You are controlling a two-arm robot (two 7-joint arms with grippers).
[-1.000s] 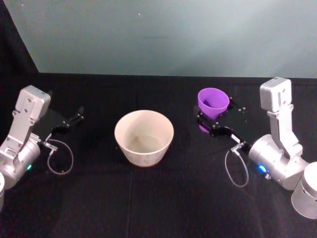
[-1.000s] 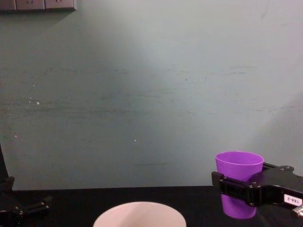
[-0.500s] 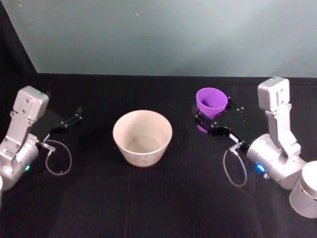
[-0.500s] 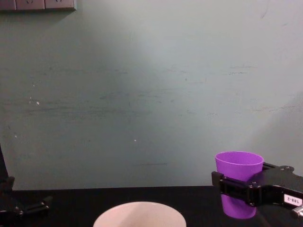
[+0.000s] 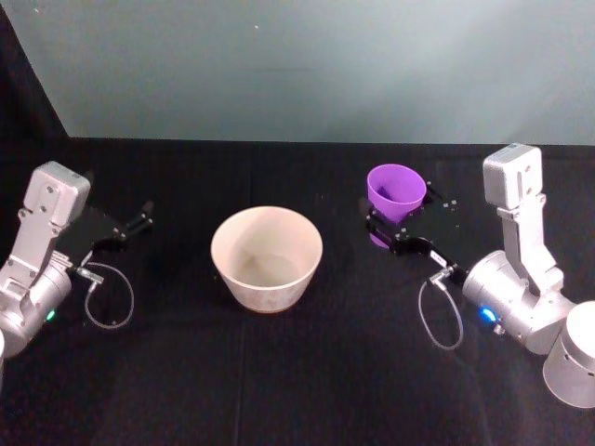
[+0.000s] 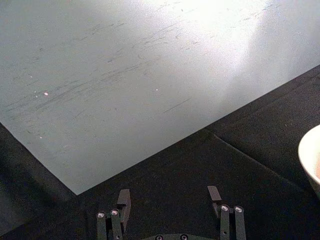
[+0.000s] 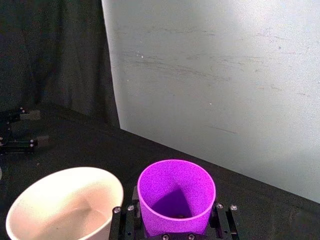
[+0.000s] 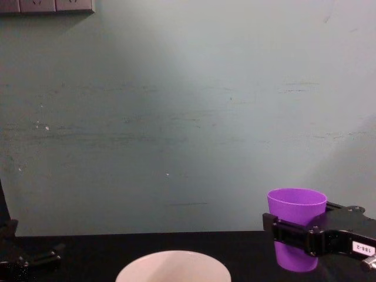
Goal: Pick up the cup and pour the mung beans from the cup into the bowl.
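Right gripper clamped on the cup, arm reaching forward — left gripper parked, fingers apart.

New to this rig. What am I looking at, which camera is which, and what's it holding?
It is a two-armed robot at a black table. The head view looks down from above. The chest view looks across the table from lower down. Each wrist view comes from a camera riding on one arm. The right gripper is shut on the purple cup and holds it upright, to the right of the white bowl, which looks empty. The left gripper sits open and idle at the table's left, holding nothing.
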